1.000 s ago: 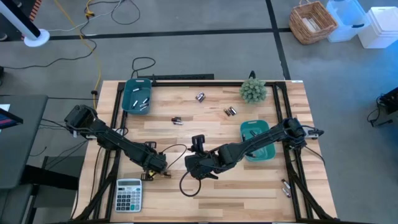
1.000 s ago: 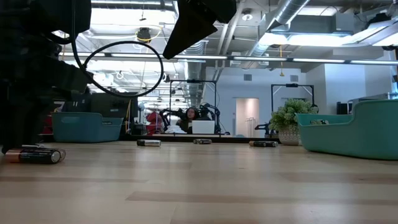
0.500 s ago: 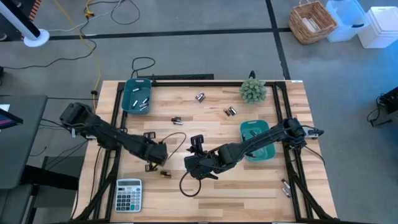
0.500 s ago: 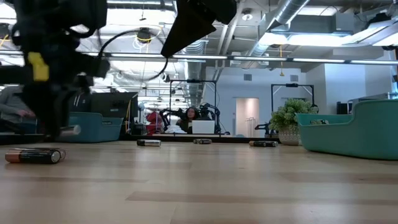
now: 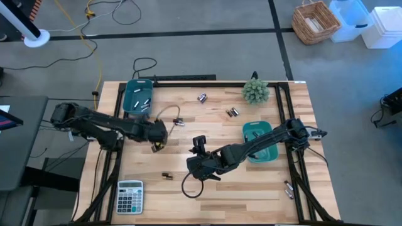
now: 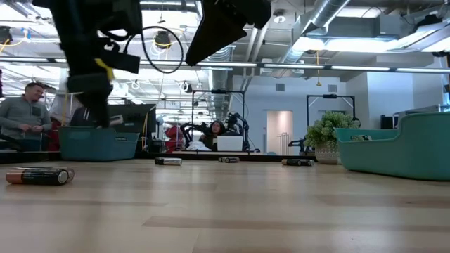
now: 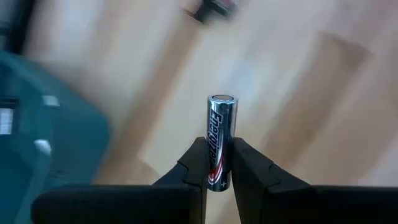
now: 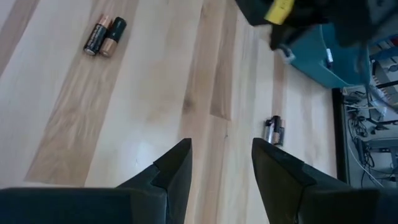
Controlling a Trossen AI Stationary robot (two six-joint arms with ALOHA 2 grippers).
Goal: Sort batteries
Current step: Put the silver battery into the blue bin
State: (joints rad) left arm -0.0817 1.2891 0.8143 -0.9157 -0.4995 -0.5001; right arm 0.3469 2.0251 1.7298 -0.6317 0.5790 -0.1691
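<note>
Left wrist view: left hand [image 7: 219,163] is clenched on a silver battery [image 7: 221,140], held upright between its fingers, label side showing. High view puts this hand [image 5: 157,133] above the counter [image 5: 213,188], near the left teal bin [image 5: 128,100], which already holds a few batteries. Step in hand, as I judge it: carrying a picked battery toward that bin. Next move calls for bringing the hand over the bin's opening, then letting go so the cell lands inside and not on the rim.

Right hand [image 8: 217,163] waits at mid-counter, fingers apart, nothing between them. Loose batteries lie on the counter: a pair [image 8: 104,36] and another pair [image 8: 273,130] ahead of it. The right teal bin [image 5: 271,154] stands by the right arm. Sorting looks far from finished.
</note>
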